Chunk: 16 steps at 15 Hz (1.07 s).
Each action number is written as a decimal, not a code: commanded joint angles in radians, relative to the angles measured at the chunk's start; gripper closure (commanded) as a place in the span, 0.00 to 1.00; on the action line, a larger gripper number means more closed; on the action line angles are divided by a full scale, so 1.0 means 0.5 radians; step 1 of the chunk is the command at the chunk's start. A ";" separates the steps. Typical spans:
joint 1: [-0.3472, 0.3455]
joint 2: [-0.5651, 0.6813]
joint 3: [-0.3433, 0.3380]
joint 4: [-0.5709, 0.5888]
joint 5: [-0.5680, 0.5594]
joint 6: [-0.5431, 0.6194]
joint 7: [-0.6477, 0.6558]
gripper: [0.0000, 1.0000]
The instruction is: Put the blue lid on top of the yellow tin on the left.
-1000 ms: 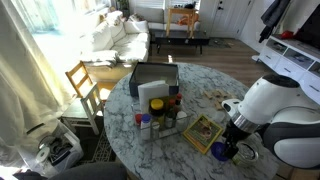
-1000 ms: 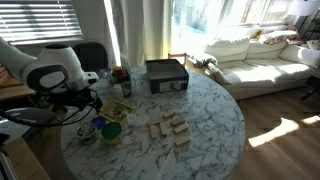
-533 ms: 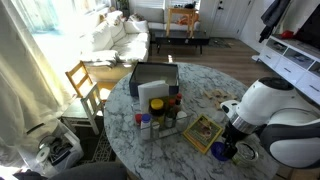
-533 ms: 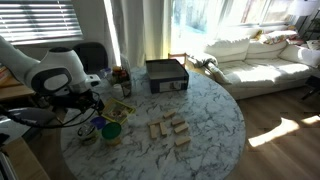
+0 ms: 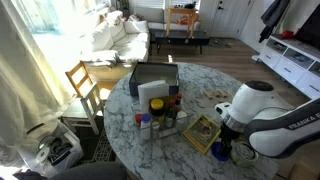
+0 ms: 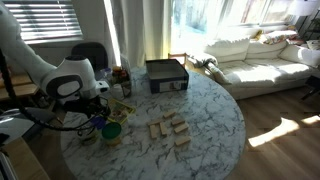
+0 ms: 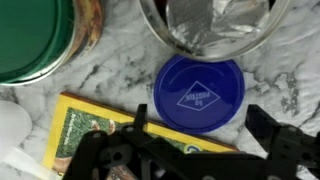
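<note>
— Swinging in over the last second, the white Franka arm (image 5: 256,108) now hangs lower and further across the round marble tabletop (image 5: 200,85). In both exterior views everything standing on the marble keeps its place.

— So what does that bring under the wrist camera?

— The cluster at the table's edge. A flat yellow-green box (image 7: 90,128) lies at the lower left, and a green-topped tin (image 7: 30,40) sits in the upper left corner. The yellow tin (image 7: 205,25) is at the top, open, with its silvery inside showing.

— And the blue lid?

— The blue lid (image 7: 197,92) lies flat on the marble just below the yellow tin, close to its rim but not on it. One edge comes near the box.

— Is it held?

— No. The black fingers (image 7: 275,140) are spread, one on each side of the lid, with nothing between them yet.

— Meaning?

— I judge that the approach is nearly over: the arm is lined up above the lid. Grasping, lifting and placing it on the tin all remain to be done.
</note>
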 commanded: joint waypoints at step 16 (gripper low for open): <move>-0.303 0.279 0.208 0.158 -0.030 -0.031 -0.119 0.00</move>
